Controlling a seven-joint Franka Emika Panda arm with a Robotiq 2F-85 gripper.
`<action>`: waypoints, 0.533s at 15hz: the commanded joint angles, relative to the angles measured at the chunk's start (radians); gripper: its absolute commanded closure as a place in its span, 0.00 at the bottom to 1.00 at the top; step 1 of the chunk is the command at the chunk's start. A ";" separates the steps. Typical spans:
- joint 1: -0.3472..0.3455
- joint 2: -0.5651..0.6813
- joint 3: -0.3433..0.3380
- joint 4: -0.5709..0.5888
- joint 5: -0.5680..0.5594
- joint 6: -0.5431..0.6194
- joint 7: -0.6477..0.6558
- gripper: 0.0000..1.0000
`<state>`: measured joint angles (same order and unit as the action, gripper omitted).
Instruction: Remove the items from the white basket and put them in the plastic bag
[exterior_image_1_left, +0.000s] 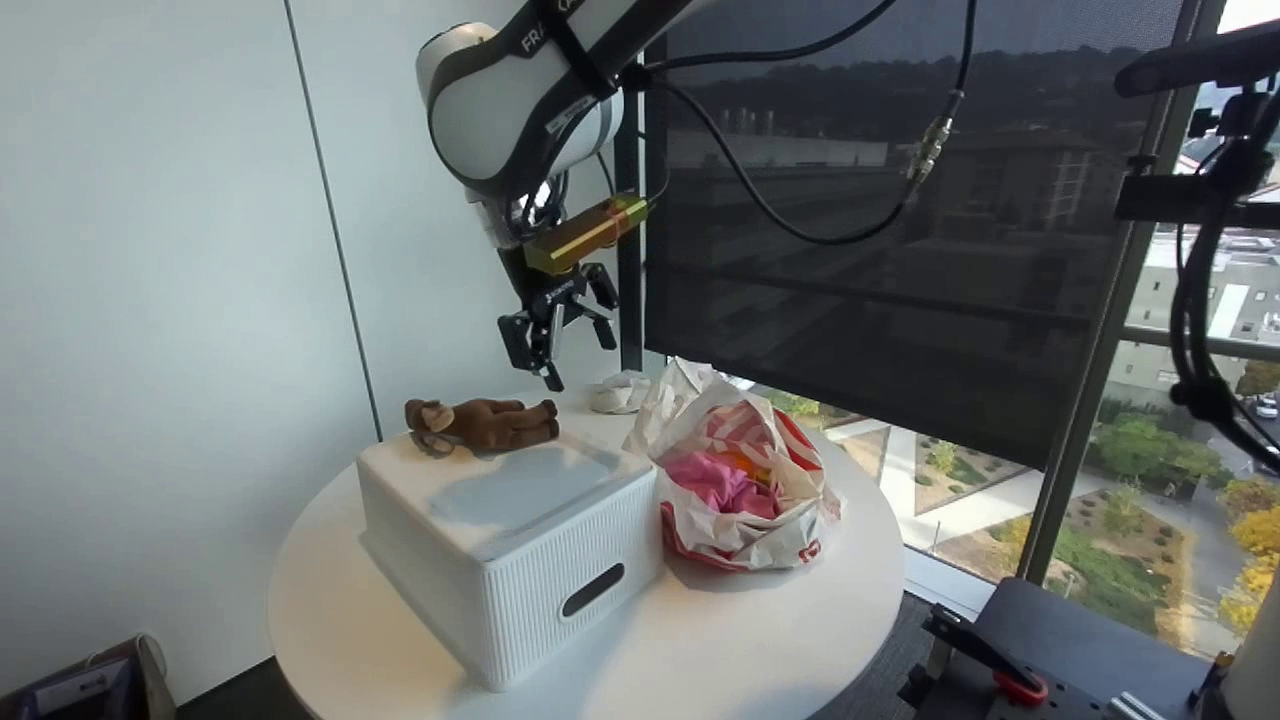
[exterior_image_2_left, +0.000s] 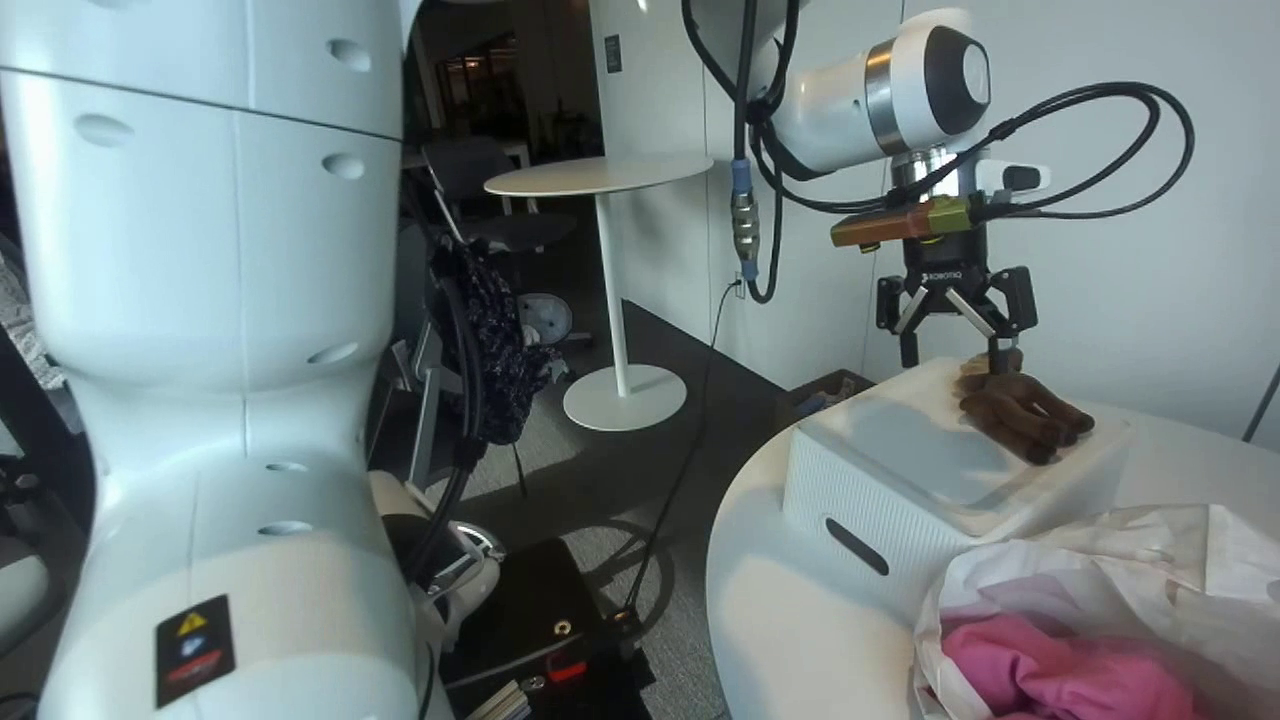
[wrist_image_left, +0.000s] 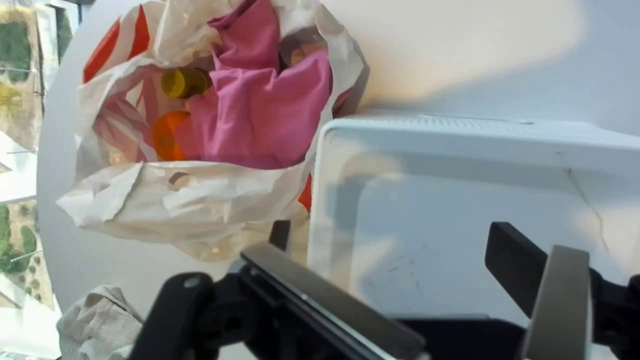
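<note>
Brown plush animal (exterior_image_1_left: 492, 424) lies atop the white basket (exterior_image_1_left: 532, 600), left of the plastic bag (exterior_image_1_left: 740, 545) in an exterior view. The fingers (wrist_image_left: 515, 267) hang spread above.

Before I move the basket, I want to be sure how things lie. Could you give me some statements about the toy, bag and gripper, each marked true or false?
1. The brown plush toy lies on top of the white basket. True.
2. The gripper is shut on the brown plush toy. False: it is open and holds nothing.
3. Pink cloth lies in the plastic bag. True.
4. The plastic bag is tied shut. False: its mouth is open.
5. An orange item shows inside the plastic bag. True.
</note>
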<state>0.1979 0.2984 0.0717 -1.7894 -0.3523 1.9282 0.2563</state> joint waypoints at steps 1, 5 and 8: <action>-0.014 0.132 0.028 0.129 0.070 0.173 -0.081 0.00; -0.043 0.287 0.038 0.247 0.218 0.326 -0.170 0.00; -0.046 0.398 0.024 0.339 0.260 0.395 -0.205 0.00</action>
<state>0.1653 0.5791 0.0915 -1.5840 -0.1315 2.2769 0.0985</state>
